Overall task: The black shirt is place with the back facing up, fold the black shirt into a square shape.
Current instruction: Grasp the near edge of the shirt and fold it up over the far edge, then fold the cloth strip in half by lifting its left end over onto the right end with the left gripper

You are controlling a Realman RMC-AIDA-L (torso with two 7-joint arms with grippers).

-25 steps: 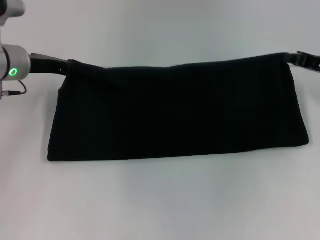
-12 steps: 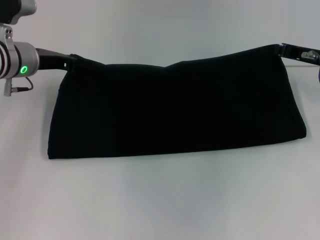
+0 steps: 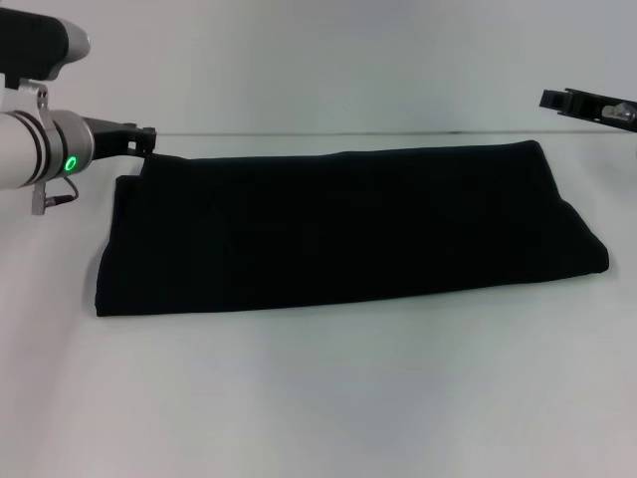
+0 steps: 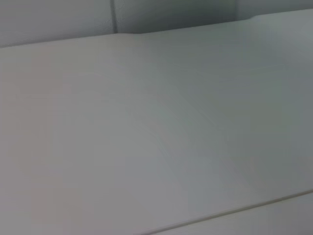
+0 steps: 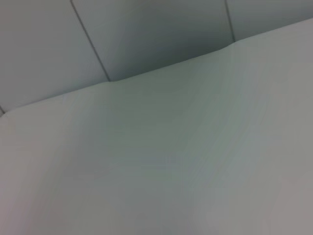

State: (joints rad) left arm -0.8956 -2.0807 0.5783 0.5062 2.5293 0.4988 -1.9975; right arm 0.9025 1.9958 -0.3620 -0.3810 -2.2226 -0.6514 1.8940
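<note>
The black shirt lies mostly flat on the white table as a long folded band, its fold running along the near edge. My left gripper hovers right at the shirt's far left corner, and it holds the cloth. Off the far right corner, my right gripper hangs above and apart from the shirt, open and empty. Both wrist views show only bare table and wall.
The table's far edge runs just behind the shirt, with a pale wall beyond it. Bare white tabletop stretches in front of the shirt.
The shirt's far edge, held raised by both grippers before, has dropped onto the table except at the left corner. The right gripper has let go and drawn away; the left has come lower and nearer.
</note>
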